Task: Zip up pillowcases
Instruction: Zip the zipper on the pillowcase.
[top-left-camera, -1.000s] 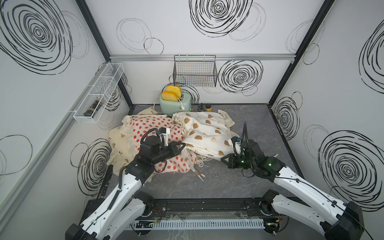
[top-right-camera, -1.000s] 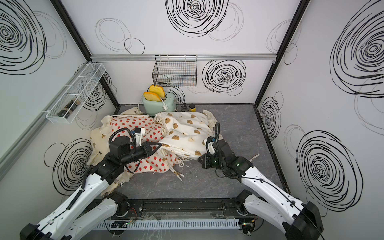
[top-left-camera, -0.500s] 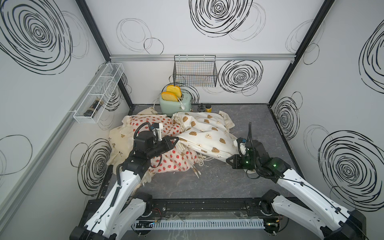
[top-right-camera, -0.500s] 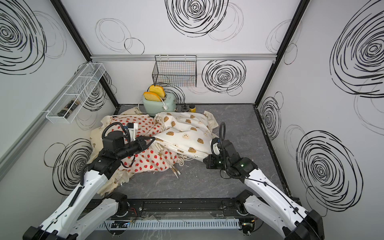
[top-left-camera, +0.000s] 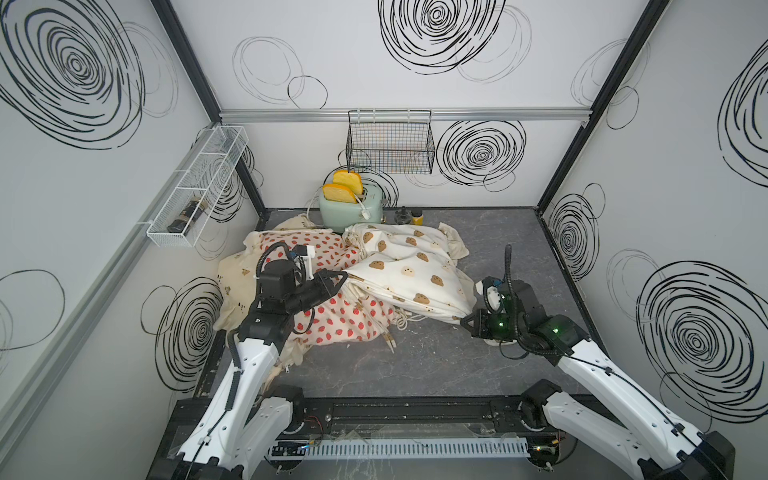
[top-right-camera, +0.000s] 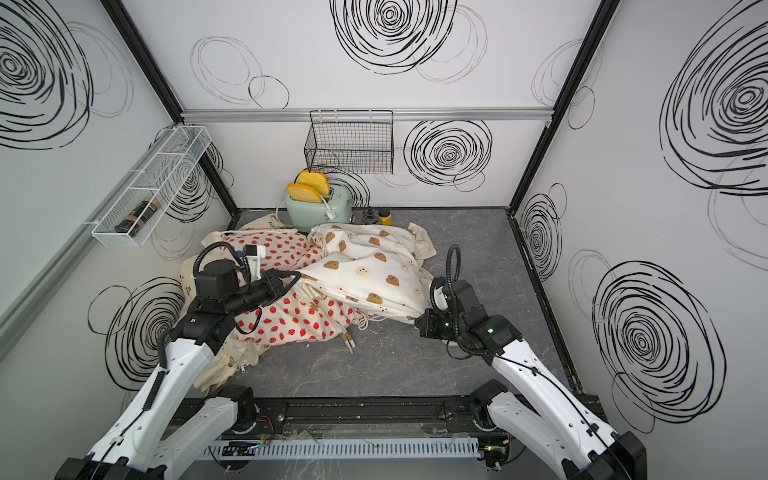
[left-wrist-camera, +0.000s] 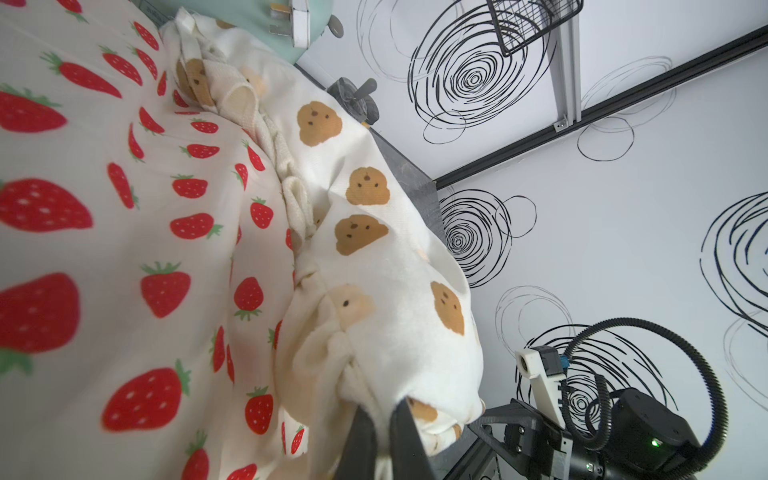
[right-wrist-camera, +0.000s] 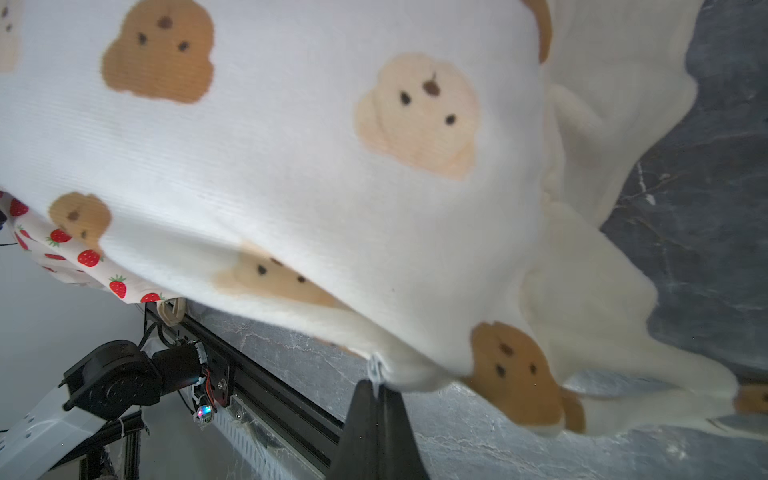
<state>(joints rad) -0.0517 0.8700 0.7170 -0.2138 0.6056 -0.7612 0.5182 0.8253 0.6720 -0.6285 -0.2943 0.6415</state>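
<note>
The off-white pillowcase with brown bear faces hangs stretched between my two grippers. My left gripper is shut on a bunched fold at its left end. My right gripper is shut on a small pale tab at the cloth's lower right corner, just above the floor. Under it lies the strawberry pillowcase. The cream pillowcase with small bears lies beneath, by the left wall.
A mint toaster with two toast slices stands at the back beside small bottles. A black wire basket and a white wire rack hang on the walls. Tie strings trail onto the grey floor.
My left gripper has drawn back and to the left, the right one slightly to the right. The bear-face pillowcase has been lifted and pulled taut between them.
</note>
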